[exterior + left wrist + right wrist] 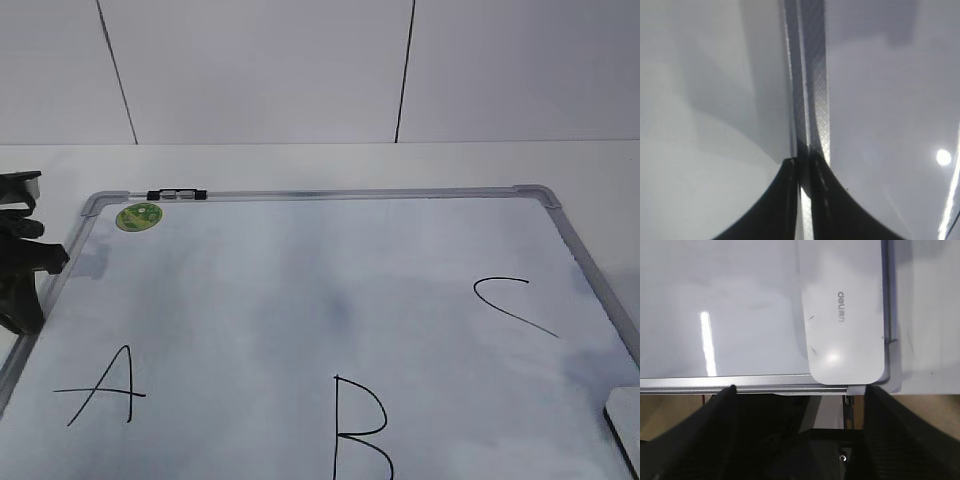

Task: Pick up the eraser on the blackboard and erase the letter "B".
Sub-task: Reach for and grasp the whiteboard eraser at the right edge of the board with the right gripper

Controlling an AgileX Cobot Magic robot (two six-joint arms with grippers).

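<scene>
- The eraser (846,310) lies flat in a corner of the blackboard (300,280), on my right side, close against the frame; in the exterior view only its corner (625,420) shows at the lower right edge.
- I judge it light and stiff, a smooth plastic block, so it may slip if I pinch it weakly. I would take it across the short width, near the middle, and press evenly (the thin underside should stay flat for wiping).
- The right gripper (797,395) has its jaws spread wide and empty, just off the board's edge near the eraser, not touching it.
- The left gripper (805,165) has its jaws closed together, holding nothing, over the board's left frame rail.
- The letter "B" (360,430) is in the lower middle of the board, well apart from the eraser, with bare board between them, so the sweep there is free.
- The frame rail beside the eraser leaves little room for one jaw on that side; this is the risk I see.
- The bench (300,160) beyond the board is open.
</scene>
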